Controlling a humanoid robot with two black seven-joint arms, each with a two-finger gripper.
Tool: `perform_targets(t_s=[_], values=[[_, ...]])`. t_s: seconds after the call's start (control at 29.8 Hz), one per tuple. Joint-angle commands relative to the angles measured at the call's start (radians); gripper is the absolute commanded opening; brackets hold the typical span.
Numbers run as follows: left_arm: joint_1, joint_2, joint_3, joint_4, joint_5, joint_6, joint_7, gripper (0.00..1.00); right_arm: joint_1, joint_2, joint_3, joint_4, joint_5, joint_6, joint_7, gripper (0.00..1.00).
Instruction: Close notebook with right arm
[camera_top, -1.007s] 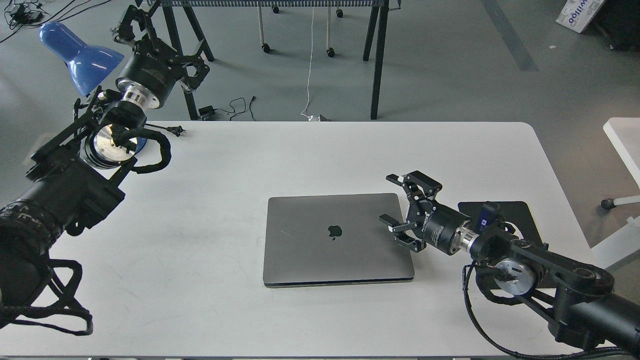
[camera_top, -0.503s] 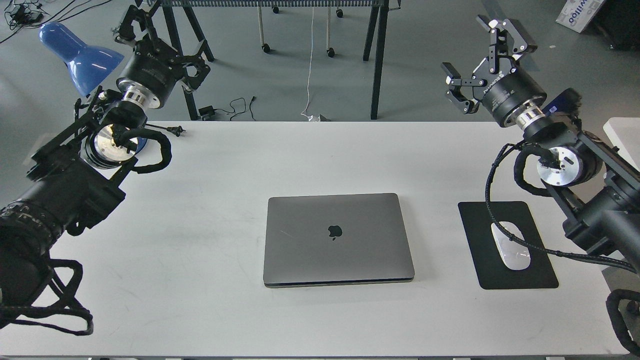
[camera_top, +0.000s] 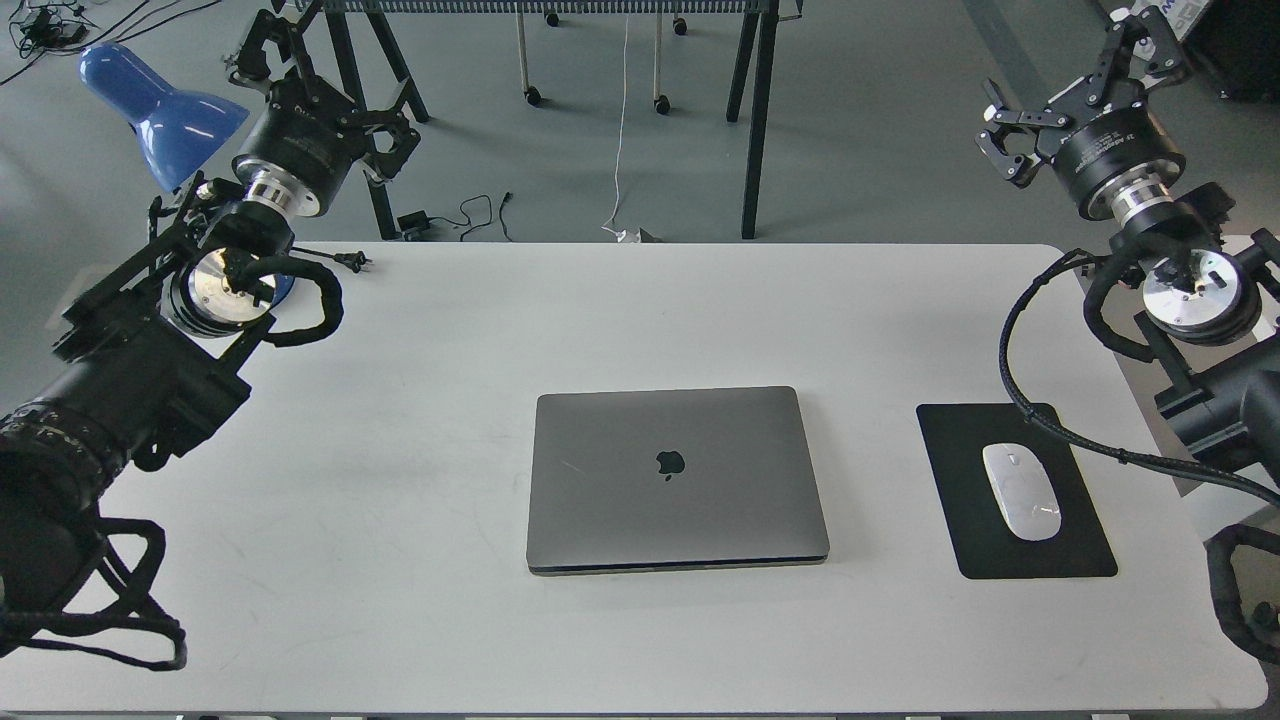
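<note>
The right gripper (camera_top: 1085, 75) has been raised further up and to the right since the earlier frame; its fingers are spread, nothing held. The laptop (camera_top: 677, 478) lies closed on the table (camera_top: 400, 600), well below and left of it. The left gripper (camera_top: 300, 60) is raised by the blue lamp, open and empty.

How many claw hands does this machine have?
2: the left gripper is raised at the far left by the blue lamp; the right gripper is raised at the far right, open.

One tabletop (camera_top: 420, 330) carries one laptop (camera_top: 676, 478), one mouse pad (camera_top: 960, 500) and one mouse (camera_top: 1021, 491); beside it, one blue lamp (camera_top: 160, 105) and two robot arms.
</note>
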Motion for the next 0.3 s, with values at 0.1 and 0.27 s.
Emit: perform_targets(t_s=[0.1, 0.27], values=[[0.000, 0.002, 0.000, 0.000, 0.000, 0.000, 0.001, 1.00, 0.002, 0.032, -0.003, -0.005, 0.003, -0.007, 0.007, 1.00], [0.000, 0.002, 0.000, 0.000, 0.000, 0.000, 0.001, 1.00, 0.003, 0.034, -0.010, -0.005, 0.003, -0.006, 0.008, 1.00]])
